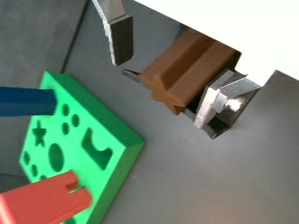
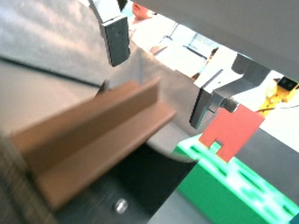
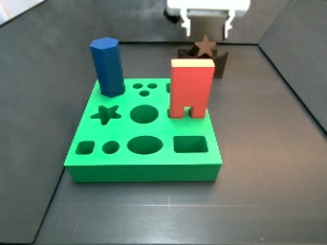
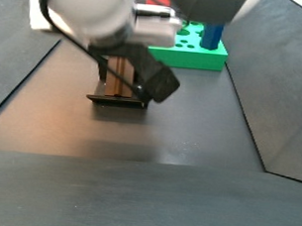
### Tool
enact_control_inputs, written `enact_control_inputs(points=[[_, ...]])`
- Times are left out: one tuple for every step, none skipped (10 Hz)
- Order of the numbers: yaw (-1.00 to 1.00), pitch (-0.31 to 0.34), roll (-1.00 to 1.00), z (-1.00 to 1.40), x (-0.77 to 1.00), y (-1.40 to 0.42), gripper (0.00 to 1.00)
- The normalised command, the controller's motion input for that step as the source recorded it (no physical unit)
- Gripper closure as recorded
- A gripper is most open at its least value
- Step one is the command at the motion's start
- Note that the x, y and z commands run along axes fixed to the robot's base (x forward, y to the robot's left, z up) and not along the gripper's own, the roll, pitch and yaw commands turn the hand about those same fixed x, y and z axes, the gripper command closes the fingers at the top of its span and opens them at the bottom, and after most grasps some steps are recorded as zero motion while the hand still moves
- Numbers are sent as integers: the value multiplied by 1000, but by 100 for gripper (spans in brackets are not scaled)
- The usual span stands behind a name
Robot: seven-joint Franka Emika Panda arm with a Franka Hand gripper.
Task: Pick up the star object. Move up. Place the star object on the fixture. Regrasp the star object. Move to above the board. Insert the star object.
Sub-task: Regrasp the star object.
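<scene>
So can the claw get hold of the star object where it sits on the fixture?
Probably yes. In a wrist view the claw is open, its fingers either side of the star object, which rests on the fixture behind the board. Nothing blocks it.

blue peg and red block rise off the board — gripper clear.

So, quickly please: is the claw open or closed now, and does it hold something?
Claw: open, holding nothing. Its fingers stand on either side of the star object, apart from it, while the star object rests on the fixture.
</scene>
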Motion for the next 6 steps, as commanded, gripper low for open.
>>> enact_control_inputs(points=[[25,20,50,944,-34,3,0],[23,44,49,649,-33,2,0],[17,57,45,467,-31,5,0],[9,67,43,283,-27,6,0],[33,49,1000,860,-121,-809,0],[31,48,1000,771,-104,-808,0]])
